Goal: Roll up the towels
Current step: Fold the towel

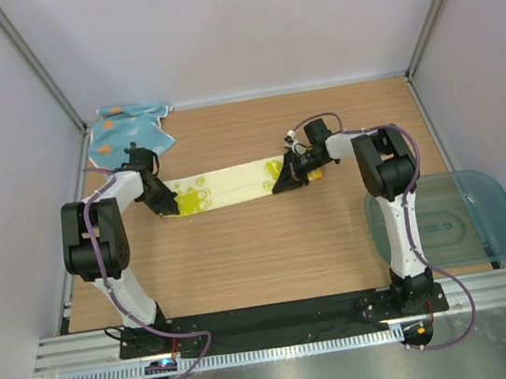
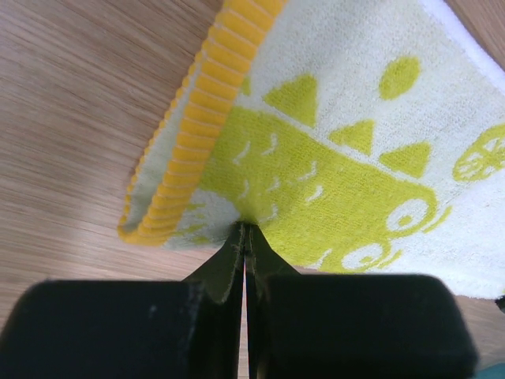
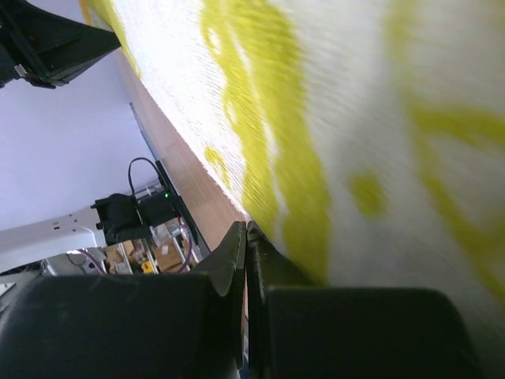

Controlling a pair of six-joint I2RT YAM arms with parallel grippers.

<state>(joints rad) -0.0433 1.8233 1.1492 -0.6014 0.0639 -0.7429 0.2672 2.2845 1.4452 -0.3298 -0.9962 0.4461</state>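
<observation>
The yellow towel [image 1: 229,184] with green cartoon print lies as a long folded strip across the middle of the table. My left gripper [image 1: 166,202] is shut on its left end; in the left wrist view my gripper [image 2: 244,230] pinches the towel [image 2: 339,158] near its orange ribbed border. My right gripper [image 1: 286,181] is at the strip's right end; in the right wrist view my gripper [image 3: 246,230] is shut at the edge of the towel [image 3: 355,118]. The light blue towel [image 1: 128,132] lies crumpled at the back left corner, behind the left gripper.
A clear bluish plastic tub [image 1: 446,219] sits at the right edge of the table, beside the right arm. White walls enclose the table on three sides. The left arm's gripper also shows in the right wrist view [image 3: 39,47].
</observation>
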